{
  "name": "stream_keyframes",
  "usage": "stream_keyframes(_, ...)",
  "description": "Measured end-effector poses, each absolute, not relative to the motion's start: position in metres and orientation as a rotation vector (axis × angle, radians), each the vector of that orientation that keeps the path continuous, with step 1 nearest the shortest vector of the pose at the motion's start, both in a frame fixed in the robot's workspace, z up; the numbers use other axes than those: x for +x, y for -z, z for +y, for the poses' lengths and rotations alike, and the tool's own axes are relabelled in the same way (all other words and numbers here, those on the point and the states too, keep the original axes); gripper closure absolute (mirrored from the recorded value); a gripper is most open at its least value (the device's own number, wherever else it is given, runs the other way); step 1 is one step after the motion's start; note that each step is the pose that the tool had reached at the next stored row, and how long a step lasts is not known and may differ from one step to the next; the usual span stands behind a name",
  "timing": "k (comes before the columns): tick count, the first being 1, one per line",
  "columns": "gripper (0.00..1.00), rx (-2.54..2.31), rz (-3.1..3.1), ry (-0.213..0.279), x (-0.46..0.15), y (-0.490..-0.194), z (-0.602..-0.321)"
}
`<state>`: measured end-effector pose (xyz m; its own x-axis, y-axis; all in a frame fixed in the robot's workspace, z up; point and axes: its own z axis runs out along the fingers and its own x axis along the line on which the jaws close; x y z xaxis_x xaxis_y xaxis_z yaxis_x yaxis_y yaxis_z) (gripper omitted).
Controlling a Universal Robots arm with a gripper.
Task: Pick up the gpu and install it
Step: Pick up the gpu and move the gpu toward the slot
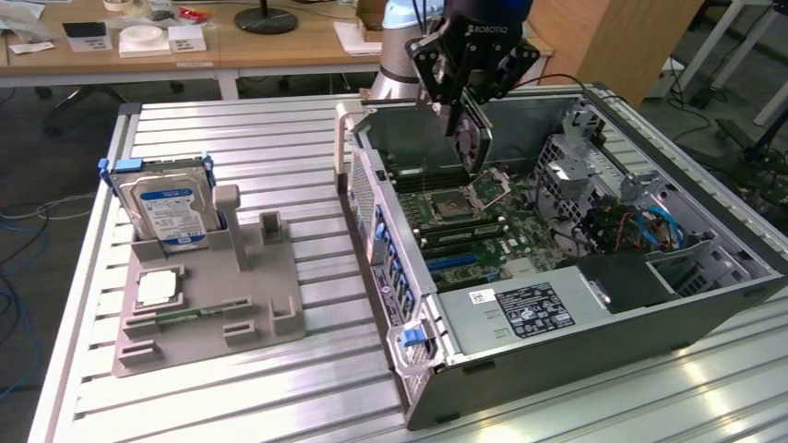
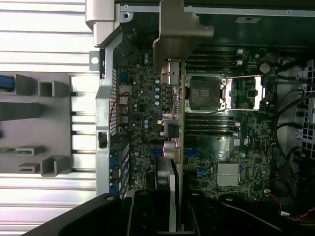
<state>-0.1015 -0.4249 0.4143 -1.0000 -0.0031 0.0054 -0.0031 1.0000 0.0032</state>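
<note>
**A:** Where is the thin flat rectangular gpu card with the silver metal end bracket (image 1: pixel 473 146) sitting now?

**B:** It is hanging edge-down in the black two-finger gripper (image 1: pixel 467 109), whose jaws are clamping its upper edge. It is hanging above the green motherboard (image 1: pixel 493 235) inside the open grey metal computer case (image 1: pixel 689 309).

**A:** So the pick-up is looking done?

**B:** I am judging so: the card is hanging well apart from the grey plastic holder (image 1: pixel 209 318) on the slatted aluminium table (image 1: pixel 246 406). Installing is what is left. In the wrist view the gpu card (image 2: pixel 175 142) is hovering over the board and is not appearing seated in any slot.
</note>
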Motion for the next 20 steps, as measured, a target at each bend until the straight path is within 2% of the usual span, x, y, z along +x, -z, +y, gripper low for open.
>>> stream_keyframes(20, 0.72, 0.005, -3.136, 0.005, -0.079, -0.414, -0.425)
